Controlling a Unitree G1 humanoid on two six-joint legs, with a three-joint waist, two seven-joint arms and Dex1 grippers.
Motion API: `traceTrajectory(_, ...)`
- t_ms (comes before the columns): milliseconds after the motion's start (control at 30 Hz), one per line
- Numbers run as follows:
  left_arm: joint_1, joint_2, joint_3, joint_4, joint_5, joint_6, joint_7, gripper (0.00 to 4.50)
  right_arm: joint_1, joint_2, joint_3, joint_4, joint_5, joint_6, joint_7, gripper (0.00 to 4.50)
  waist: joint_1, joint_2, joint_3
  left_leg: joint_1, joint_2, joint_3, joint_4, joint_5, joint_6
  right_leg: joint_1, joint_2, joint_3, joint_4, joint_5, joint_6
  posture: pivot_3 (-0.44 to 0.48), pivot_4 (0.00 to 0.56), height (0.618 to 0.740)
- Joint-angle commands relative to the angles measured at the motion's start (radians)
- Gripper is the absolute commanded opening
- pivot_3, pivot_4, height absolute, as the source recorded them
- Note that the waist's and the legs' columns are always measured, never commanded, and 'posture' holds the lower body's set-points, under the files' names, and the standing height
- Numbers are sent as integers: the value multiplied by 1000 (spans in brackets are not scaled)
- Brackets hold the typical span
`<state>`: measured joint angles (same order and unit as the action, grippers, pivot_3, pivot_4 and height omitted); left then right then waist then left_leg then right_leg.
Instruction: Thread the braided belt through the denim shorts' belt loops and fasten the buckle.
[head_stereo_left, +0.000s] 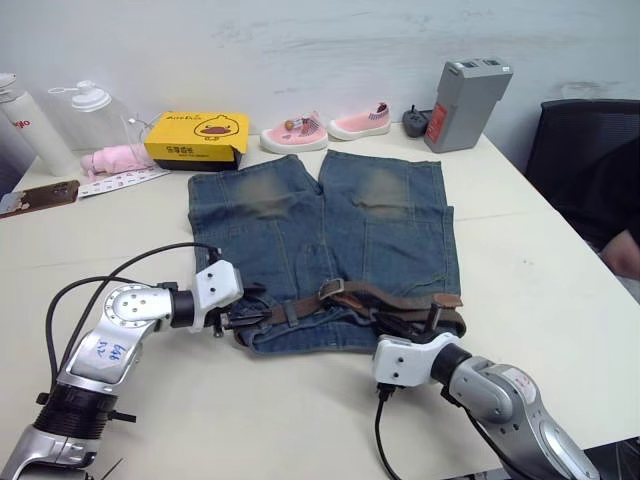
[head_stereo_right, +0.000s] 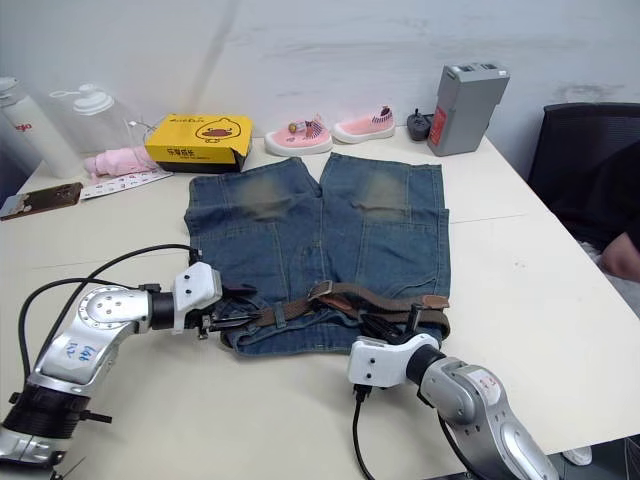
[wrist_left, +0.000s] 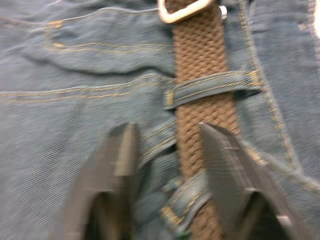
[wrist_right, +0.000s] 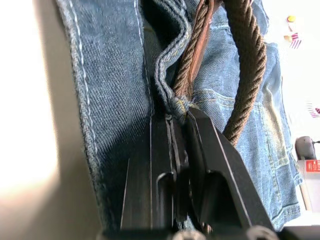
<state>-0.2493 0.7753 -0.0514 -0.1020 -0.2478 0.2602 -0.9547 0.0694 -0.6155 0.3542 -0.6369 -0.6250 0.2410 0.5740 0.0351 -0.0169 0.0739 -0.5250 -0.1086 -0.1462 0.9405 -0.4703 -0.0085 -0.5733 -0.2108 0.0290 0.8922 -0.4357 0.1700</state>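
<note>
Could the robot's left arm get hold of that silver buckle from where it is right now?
Probably yes. The left gripper is open at the shorts' waistband, its fingers astride the braided belt, and the buckle lies just ahead along the strap, with only a belt loop across the strap between.

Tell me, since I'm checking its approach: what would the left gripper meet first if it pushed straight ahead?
Likely the belt loop crossing the braided belt, just ahead of the open left gripper; beyond it lies the buckle. Depth is uncertain.

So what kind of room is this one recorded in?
Probably an office or lab: a plain white table against a bare wall, a black office chair at its side, and a grey battery-like box on it.
</note>
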Motion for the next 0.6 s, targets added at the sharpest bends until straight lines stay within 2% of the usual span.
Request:
traceTrajectory(33, 19, 76, 121, -117, -106, 157, -19, 2851, -22, 6, 25, 35, -31, -13, 26, 0, -8, 0, 3, 0, 0, -4, 0, 1, -1, -1, 2, 0, 0, 0, 0, 0, 150, 624)
traceTrajectory(167, 38, 75, 165, -254, -176, 286, 27, 2851, -34, 19, 35, 54, -49, -19, 30, 0, -7, 0, 4, -1, 0, -8, 0, 2, -4, -3, 6, 1, 0, 2, 3, 0, 150, 624)
traceTrajectory(333, 50, 39, 141, -360, -184, 370, 112, 2851, -58, 48, 61, 69, -63, -23, 39, 0, -3, -2, 5, -2, 0, -7, 0, 2, -5, -3, 7, 1, -1, 1, 2, 0, 150, 624)
traceTrajectory(467, 81, 67, 51, -363, -61, 319, 139, 2851, -73, 67, 71, 77, -73, -29, 48, 0, -11, -2, 7, -2, 1, -6, -1, 1, -6, -2, 7, 2, 0, 1, 1, 0, 150, 624)
traceTrajectory(600, 78, 79, 8, -363, -9, 312, 149, 2851, -78, 77, 63, 80, -76, -30, 56, 0, -9, -1, 9, -2, 1, -5, -2, 1, -6, -2, 7, 1, 0, 0, 0, 0, 150, 624)
